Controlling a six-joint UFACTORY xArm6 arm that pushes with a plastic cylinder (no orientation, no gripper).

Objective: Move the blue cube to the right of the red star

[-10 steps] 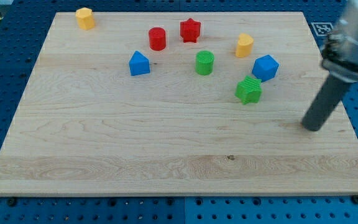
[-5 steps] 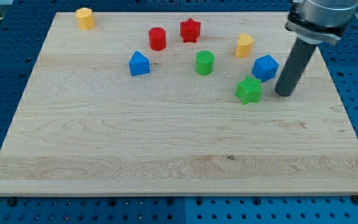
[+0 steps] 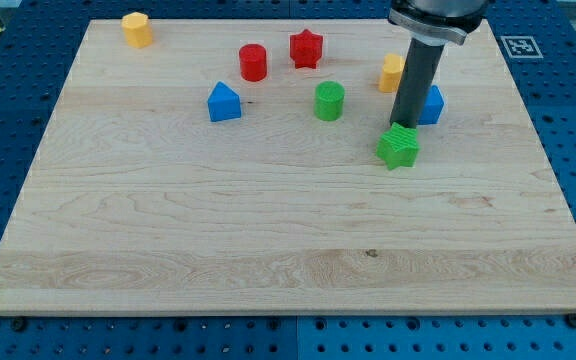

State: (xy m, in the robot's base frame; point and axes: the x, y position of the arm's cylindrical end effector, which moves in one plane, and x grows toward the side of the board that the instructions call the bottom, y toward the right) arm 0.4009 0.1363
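The blue cube (image 3: pixel 432 104) sits at the board's upper right, partly hidden behind my rod. The red star (image 3: pixel 306 48) is near the view's top, left of the cube. My tip (image 3: pixel 403 125) rests just left of the blue cube and right above the green star (image 3: pixel 399 146), seemingly touching both. The rod rises to the view's top and also covers part of a yellow block (image 3: pixel 392 72).
A red cylinder (image 3: pixel 253 62) stands left of the red star. A green cylinder (image 3: pixel 329 101) is below the star. A blue block (image 3: pixel 224 102) lies further left. Another yellow block (image 3: pixel 137 29) sits at the board's top left corner.
My rod has swept from the board's right edge leftward, passing the blue cube's lower right, and now stands in front of its left side. The blue cube has turned and shifted slightly.
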